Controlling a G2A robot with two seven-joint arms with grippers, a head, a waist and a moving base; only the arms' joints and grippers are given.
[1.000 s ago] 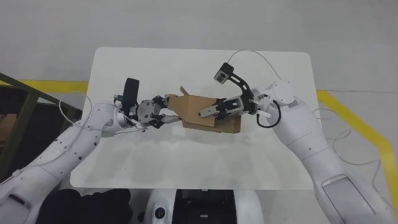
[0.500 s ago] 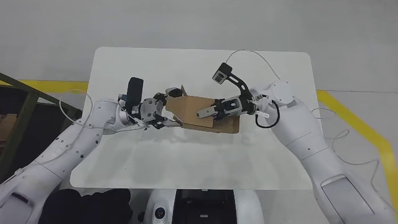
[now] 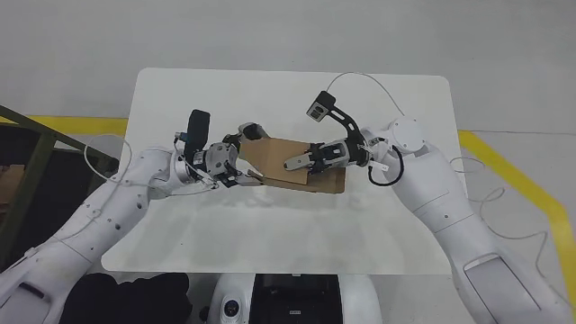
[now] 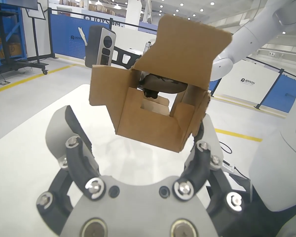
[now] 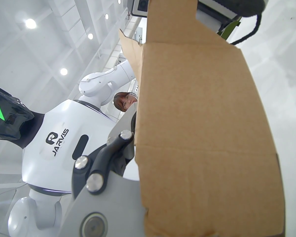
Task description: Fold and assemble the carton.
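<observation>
Status: assembly partly complete. The carton [image 3: 270, 157] is held off the white table [image 3: 270, 234], near its middle, between the two arms.

The right gripper [image 3: 297, 163] grasps the carton by its upper wall. One finger lies outside, and a dark shape inside the box appears to be the other.

The left gripper [image 4: 137, 119] is spread wide at the carton's near end and grips nothing. One finger [image 4: 202, 134] is touching or just beside a lower corner.

Done: the body is squared into a tube.

Outstanding: at the near end, the top flap [image 4: 187, 50] stands raised and a side flap [image 4: 104, 86] splays outward. Neither is tucked. The far end's closure cannot be determined.
</observation>
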